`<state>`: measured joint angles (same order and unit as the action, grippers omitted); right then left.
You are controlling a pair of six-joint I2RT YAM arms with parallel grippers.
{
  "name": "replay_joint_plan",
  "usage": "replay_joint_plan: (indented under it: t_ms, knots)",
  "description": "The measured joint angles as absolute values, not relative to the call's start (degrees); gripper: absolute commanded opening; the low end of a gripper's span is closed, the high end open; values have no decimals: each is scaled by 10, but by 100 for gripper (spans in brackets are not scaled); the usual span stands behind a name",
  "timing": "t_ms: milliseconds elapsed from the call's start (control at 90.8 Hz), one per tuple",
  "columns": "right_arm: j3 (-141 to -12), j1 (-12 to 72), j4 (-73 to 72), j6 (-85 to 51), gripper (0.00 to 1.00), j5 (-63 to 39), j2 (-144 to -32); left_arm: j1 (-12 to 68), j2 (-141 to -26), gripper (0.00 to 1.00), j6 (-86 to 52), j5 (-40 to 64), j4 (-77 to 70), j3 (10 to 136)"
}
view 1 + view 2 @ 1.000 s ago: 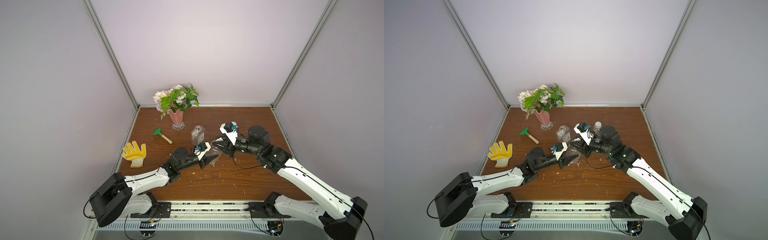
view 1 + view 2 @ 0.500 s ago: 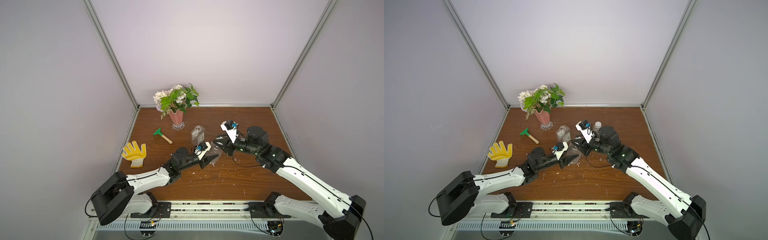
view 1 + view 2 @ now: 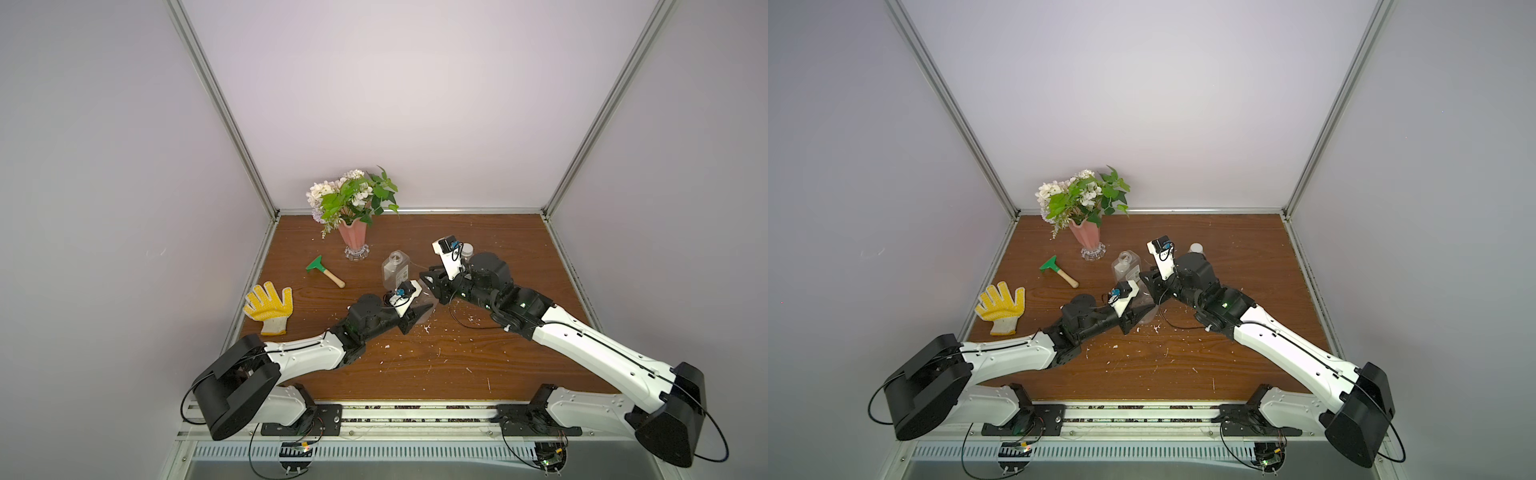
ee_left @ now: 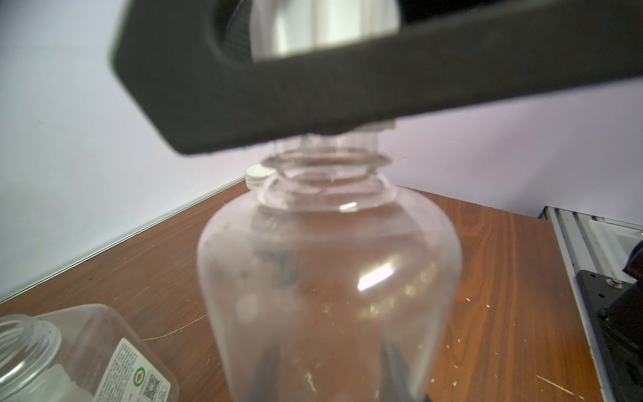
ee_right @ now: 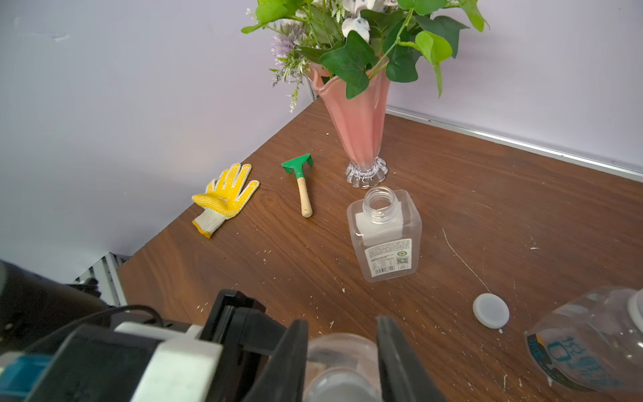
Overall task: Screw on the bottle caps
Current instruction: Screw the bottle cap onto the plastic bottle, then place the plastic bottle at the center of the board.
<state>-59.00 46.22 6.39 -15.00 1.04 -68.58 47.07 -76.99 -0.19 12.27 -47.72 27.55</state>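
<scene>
In the middle of the brown wooden desk (image 3: 490,357) the left claw (image 3: 420,314) is clamped on the body of a rounded clear plastic bottle (image 4: 327,278). The bottle stands upright, and in the left wrist view the two black fingers (image 5: 292,358) press on it from both sides. Its mouth is covered.

The right claw (image 3: 432,289) comes from the opposite side and hangs directly over this neck. Its jaws are together on a white round cap (image 4: 323,31), of which only parts show past the black finger (image 4: 348,90). The cap is on the mouth.

A square clear plastic bottle with a white label (image 3: 395,270) stands upright just behind the left claw, without a cap. A second flat white cap (image 5: 490,310) lies loose on the desk near it. Behind the right wrist there is a third clear bottle with blue print (image 5: 588,337), and it carries a ribbed white cap (image 3: 467,249).

On the far left side stand a pink vase with flowers and green leaves (image 3: 353,237), a small green rake with a wooden handle (image 3: 325,271) and a yellow work glove (image 3: 270,305), all well apart from the claws. Small white crumbs (image 3: 426,328) are scattered on the wood.
</scene>
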Motion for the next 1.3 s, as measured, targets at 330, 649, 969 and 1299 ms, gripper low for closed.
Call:
replay_joint_plan:
  t_ms: [330,649,969,1299]
  knots:
    - [-602,449,88,-136,0,29,-689,471,-769,66,4,106,-507,276]
    - [-641,399,135,-80,0,47,-712,471,-724,81,7,95,-534,255]
    - [-713,361,60,-33,0,53,-811,469,-620,93,8,1,-461,220]
    - [-835,328,-2,3,0,58,-1009,468,-560,100,8,-65,-400,188]
